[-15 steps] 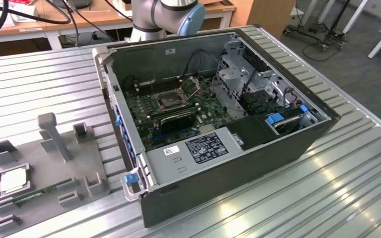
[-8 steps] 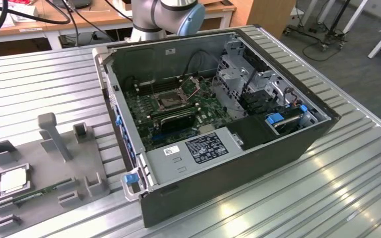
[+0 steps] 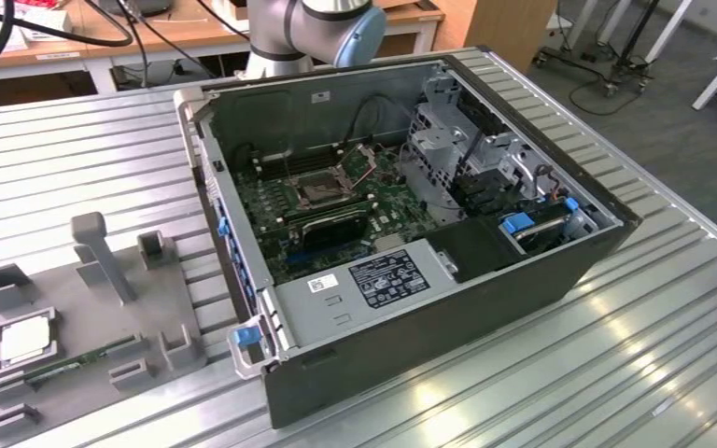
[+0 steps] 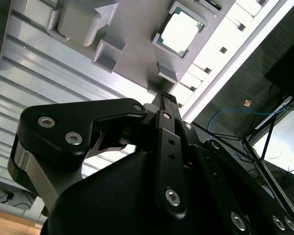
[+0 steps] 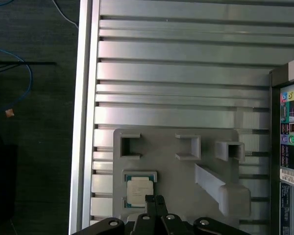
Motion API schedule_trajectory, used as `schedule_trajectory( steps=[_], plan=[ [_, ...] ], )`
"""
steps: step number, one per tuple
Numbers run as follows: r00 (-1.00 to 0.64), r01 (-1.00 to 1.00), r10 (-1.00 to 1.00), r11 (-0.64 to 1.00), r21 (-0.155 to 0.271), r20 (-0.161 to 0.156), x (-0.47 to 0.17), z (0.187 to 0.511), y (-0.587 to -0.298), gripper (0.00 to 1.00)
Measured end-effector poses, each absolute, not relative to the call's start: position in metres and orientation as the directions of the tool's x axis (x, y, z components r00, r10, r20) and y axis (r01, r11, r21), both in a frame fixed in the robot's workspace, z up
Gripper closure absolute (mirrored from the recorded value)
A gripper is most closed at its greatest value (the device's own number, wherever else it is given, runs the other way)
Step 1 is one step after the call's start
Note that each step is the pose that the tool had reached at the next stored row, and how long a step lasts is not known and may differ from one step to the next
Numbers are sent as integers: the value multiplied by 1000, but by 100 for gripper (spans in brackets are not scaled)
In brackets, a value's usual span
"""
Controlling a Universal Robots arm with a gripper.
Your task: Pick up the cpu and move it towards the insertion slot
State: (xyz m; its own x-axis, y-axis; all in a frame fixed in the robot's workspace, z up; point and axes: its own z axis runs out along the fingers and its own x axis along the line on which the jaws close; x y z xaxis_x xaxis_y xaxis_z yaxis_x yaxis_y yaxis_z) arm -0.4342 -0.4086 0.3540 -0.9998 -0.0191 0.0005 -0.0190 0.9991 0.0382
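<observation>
At exterior view's lower left, cpu (image 3: 22,341) lies flat in recess of grey holder (image 3: 147,313) on ribbed metal counter (image 3: 657,373). Insertion slot (image 3: 315,189) sits on green board inside open computer case (image 3: 458,336), mid-frame, well apart from cpu. In first wrist view, gripper (image 5: 154,199) hangs over holder near cpu, fingers (image 5: 150,199) pressed together, holding nothing.

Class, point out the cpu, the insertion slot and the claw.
cpu (image 5: 138,189): first wrist view, its metal top.
insertion slot (image 3: 317,190): exterior view, its dark centre.
claw (image 5: 155,199): first wrist view, between its fingertips.
</observation>
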Motion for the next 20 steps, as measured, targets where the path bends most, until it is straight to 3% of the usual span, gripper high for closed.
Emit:
schedule_trajectory(
  steps=[20],
  plan=[
    [-1000, -19, -19, 999, 38, 0, -434, 353, -420, 89]
  ],
)
